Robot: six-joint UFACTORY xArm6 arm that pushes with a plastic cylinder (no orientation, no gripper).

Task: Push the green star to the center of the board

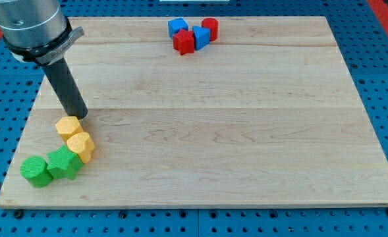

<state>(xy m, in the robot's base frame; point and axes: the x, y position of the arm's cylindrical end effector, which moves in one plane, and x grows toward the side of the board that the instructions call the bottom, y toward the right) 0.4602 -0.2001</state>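
Observation:
The green star point(64, 163) lies near the board's bottom left corner. A green cylinder point(35, 171) touches it on its left. A yellow heart-like block point(81, 146) touches it on its upper right, and a yellow hexagon point(68, 127) sits just above that. My tip point(79, 116) rests on the board right above the yellow hexagon, touching or nearly touching its top edge. It is well above the green star.
A cluster at the view's top centre holds a blue block point(177, 27), a red star-like block point(184, 41), a blue block point(201, 36) and a red cylinder point(210, 27). The wooden board point(220, 125) sits on a blue pegboard.

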